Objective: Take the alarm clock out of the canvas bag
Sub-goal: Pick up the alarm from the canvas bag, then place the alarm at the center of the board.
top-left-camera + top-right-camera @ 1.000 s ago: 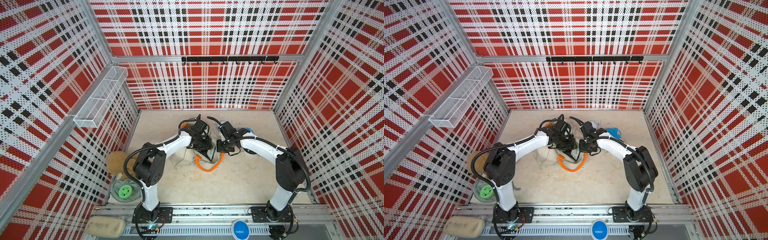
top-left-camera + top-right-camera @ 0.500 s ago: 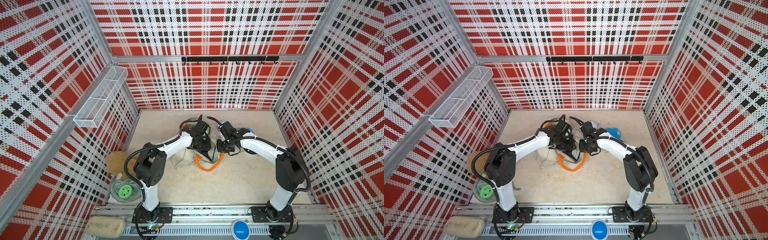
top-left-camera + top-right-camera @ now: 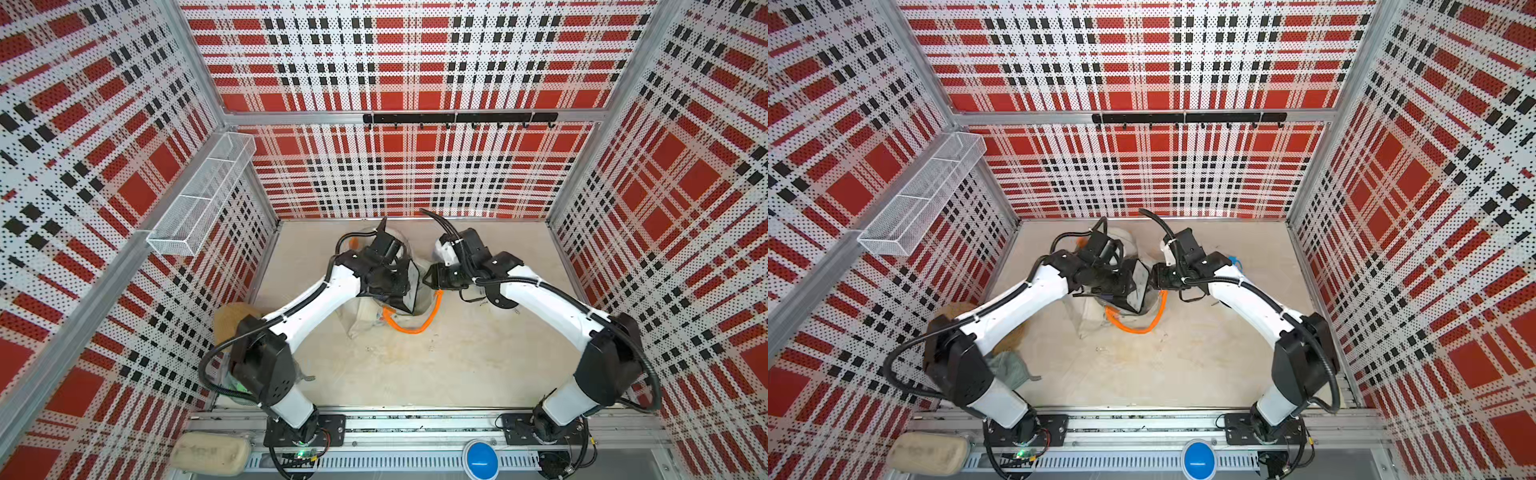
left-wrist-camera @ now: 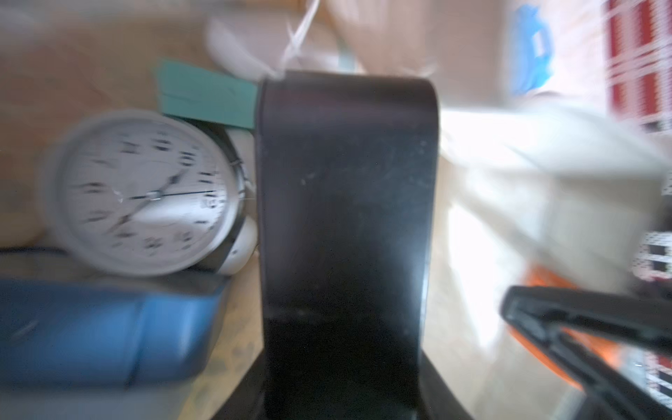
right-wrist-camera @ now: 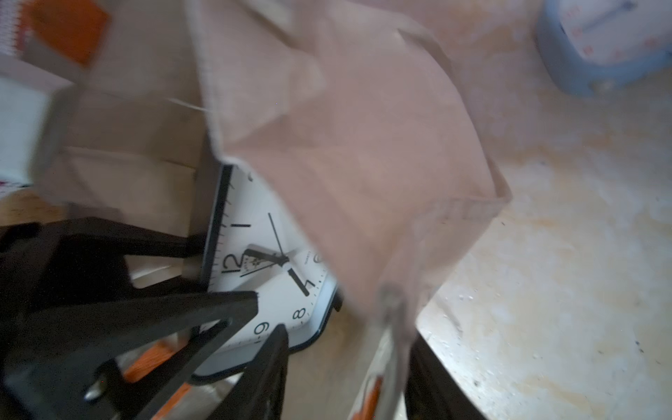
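- The alarm clock (image 5: pixel 276 269), an angular white-faced one with a black plastic rim, sat tilted between my two pincers at the mouth of the canvas bag (image 5: pixel 363 145), a soft cream cloth tote. A fold of that cloth lay over part of its face, so I judged it only partly out.
- My left pincer (image 5: pixel 227 269) was closed on the clock's rim, one finger behind it and one on the face. That was an edge grip, and a fast lift could have let the clock pivot or slide free.
- My right pincer (image 3: pixel 428 281) stood just beside the clock with its jaws apart. A hem of the bag hung between them, but nothing looked clamped. With the bag unheld, the cloth could have risen with the clock instead of peeling off it.
- The bag's orange strap handle (image 3: pixel 409 330) looped below my left pincer, where a corner of the clock could have caught it.
- My pincers were close together, so a careless pull toward the right one could have knocked them together.
- A round white clock (image 4: pixel 142 192) lay near my left pincer in a blurred view, and it could have been mistaken for the target.
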